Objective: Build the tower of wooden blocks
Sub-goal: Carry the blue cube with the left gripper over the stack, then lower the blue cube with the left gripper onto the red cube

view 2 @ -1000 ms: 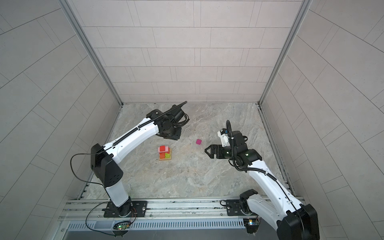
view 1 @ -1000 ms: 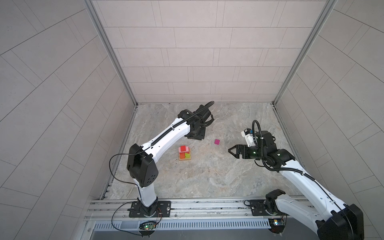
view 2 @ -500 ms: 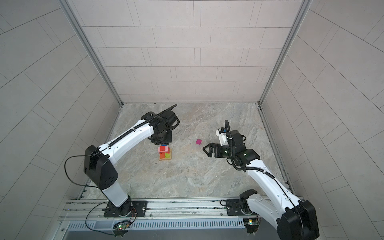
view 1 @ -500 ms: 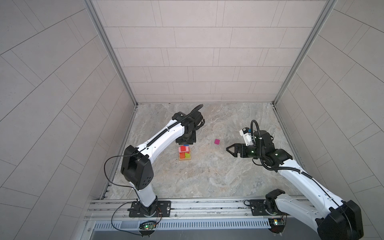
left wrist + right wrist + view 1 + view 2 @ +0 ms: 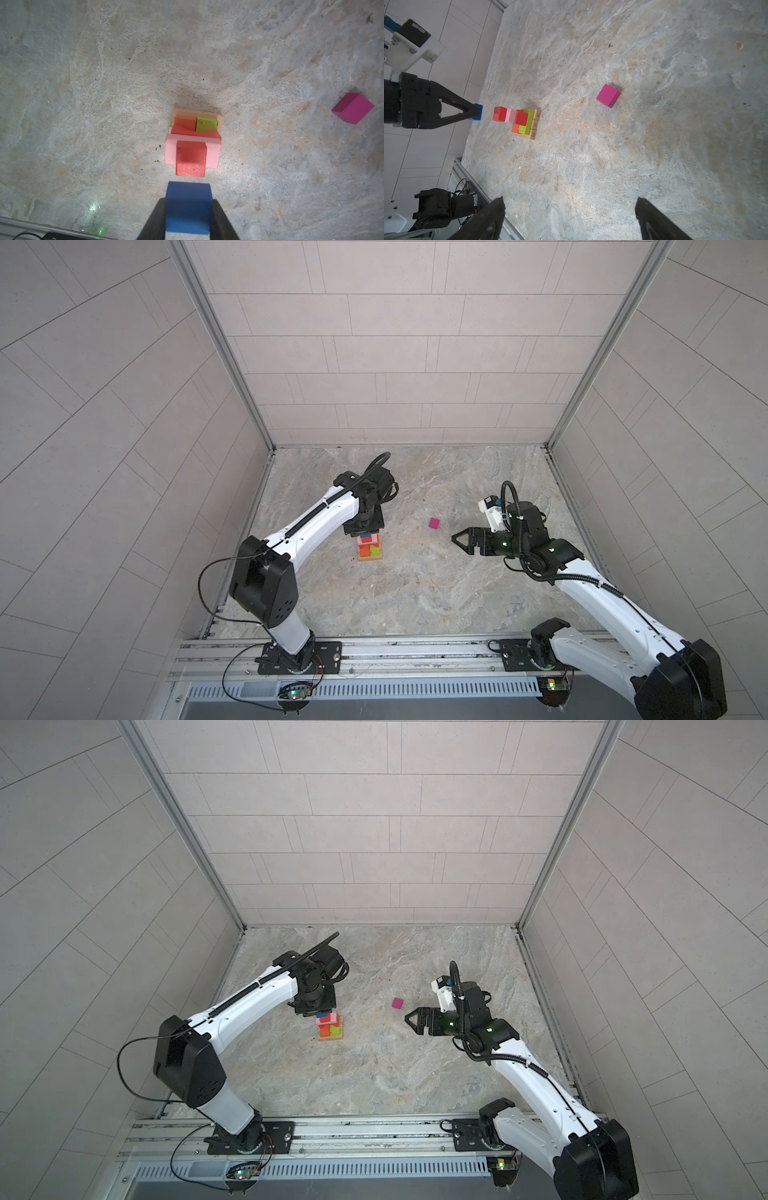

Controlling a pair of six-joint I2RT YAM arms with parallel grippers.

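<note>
**Blue cube held over the tower, magenta cube loose on the desk**

Just past the front rail [image 5: 374,649], the marbled desk [image 5: 415,593] carries the tower [image 5: 369,551], which stands left of centre in both top views. Three tan bars [image 5: 534,133] lie side by side at its base. The orange oblong [image 5: 185,121] and the lime oblong [image 5: 206,124] rest on them. The red arch [image 5: 212,134] sits above those, the pink oblong [image 5: 213,153] lies across the arch, and the red cube [image 5: 191,159] is on top.

At about the same depth on the right, the right fingers [image 5: 492,218] hang over the desk. They are spread wide with nothing between them, tips turned toward the tower and well apart from it.

A little farther back, between the tower and the right arm, the magenta cube [image 5: 434,523] sits alone on the desk and touches nothing.

Just behind the tower the left arm reaches down. The left fingers [image 5: 155,220] are clamped on the blue cube [image 5: 188,207], one on each side. In the right wrist view a gap shows between the blue cube and the red cube.

The tiled back wall [image 5: 395,364] closes the scene.
</note>
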